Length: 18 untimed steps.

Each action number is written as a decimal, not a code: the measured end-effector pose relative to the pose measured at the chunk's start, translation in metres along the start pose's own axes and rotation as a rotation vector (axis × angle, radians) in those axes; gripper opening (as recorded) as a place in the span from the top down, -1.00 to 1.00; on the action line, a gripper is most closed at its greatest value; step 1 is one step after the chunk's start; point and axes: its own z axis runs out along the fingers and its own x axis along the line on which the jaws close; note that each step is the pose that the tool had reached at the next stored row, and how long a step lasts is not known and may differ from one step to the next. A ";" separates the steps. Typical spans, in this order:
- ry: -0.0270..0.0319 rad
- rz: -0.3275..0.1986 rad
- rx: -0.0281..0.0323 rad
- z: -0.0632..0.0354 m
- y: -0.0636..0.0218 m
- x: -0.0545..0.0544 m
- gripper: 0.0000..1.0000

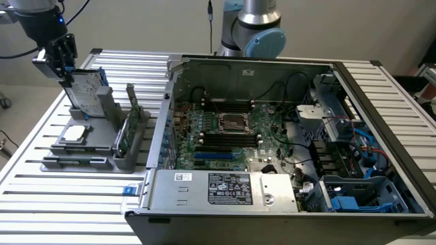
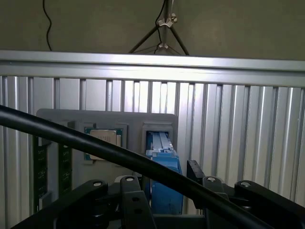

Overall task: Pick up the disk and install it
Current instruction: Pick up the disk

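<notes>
The disk (image 1: 85,91) stands on edge in the back slot of a grey holder (image 1: 80,162), its white label and blue carrier showing. My gripper (image 1: 63,71) hangs directly over its top corner, at the exterior view's upper left. In the wrist view the disk (image 2: 164,164) shows as a blue-framed edge rising between my two black fingers (image 2: 132,198), and the gripper (image 2: 163,183) is open, with a gap on each side of the carrier. The fingers straddle the disk's top without touching it.
The holder also carries a small square chip (image 1: 75,133) and an upright green circuit card (image 1: 129,127). An open computer case (image 1: 272,132) with a blue drive bay (image 1: 354,198) lies at the exterior view's right on the slatted metal table (image 1: 54,209). A black cable (image 2: 71,138) crosses the wrist view.
</notes>
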 end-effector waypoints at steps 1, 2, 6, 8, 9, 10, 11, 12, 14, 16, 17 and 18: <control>-0.0001 0.000 0.0003 0.0001 0.0000 0.000 0.04; 0.0000 0.000 0.0006 0.0000 0.0000 0.000 0.04; 0.0004 0.000 0.0044 0.0003 0.0000 0.000 0.04; 0.0006 0.000 0.0049 0.0005 0.0000 0.000 0.04; 0.0007 0.000 0.0050 0.0005 0.0001 0.000 0.04; 0.0007 0.000 0.0050 0.0005 0.0001 0.000 0.04; 0.0007 0.000 0.0049 0.0006 0.0001 0.001 0.04; 0.0008 0.000 0.0049 0.0006 0.0001 0.001 0.04; 0.0007 0.000 0.0049 0.0007 0.0002 0.002 0.04; 0.0007 0.000 0.0049 0.0008 0.0002 0.003 0.04; 0.0007 0.000 0.0050 0.0008 0.0001 0.004 0.04; 0.0007 0.000 0.0050 0.0008 0.0001 0.004 0.04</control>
